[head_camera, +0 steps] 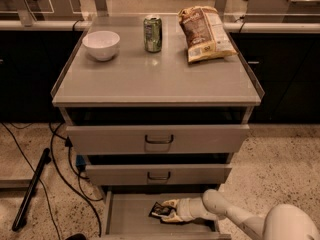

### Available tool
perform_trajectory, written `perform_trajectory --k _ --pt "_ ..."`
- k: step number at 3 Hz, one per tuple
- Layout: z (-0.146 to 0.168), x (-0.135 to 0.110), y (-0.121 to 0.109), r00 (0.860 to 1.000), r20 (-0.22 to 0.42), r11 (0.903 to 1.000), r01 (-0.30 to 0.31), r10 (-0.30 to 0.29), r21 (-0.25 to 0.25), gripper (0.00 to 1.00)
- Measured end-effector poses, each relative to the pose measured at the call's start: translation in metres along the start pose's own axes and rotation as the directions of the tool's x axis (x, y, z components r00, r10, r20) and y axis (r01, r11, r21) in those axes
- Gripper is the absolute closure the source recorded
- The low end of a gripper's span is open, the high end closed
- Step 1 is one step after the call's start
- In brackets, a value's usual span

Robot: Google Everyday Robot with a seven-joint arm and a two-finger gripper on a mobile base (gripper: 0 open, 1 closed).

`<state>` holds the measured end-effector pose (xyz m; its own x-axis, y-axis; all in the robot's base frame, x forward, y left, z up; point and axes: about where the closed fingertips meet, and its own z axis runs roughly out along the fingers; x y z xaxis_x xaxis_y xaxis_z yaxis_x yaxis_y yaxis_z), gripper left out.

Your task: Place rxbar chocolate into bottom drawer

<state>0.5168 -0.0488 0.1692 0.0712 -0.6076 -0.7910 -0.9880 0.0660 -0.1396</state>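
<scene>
rxbar chocolate (159, 211) at gripper (168, 211) (bottom drawer (129, 218))

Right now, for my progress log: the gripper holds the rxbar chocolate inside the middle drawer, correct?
Wrong drawer. The camera view shows the gripper holding the rxbar chocolate inside the open bottom drawer, the lowest one.

My gripper (169, 211) sits low and points left, its fingers (172, 217) pinched on the rxbar chocolate (160, 211). Behind it to the right, my white arm (235, 215) stretches away.
</scene>
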Motion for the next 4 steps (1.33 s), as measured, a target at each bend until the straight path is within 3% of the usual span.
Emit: perform_trajectory --k 4 --pt "0.047 0.034 0.015 0.999 -0.003 0.9938 -0.035 0.035 -0.105 1.0"
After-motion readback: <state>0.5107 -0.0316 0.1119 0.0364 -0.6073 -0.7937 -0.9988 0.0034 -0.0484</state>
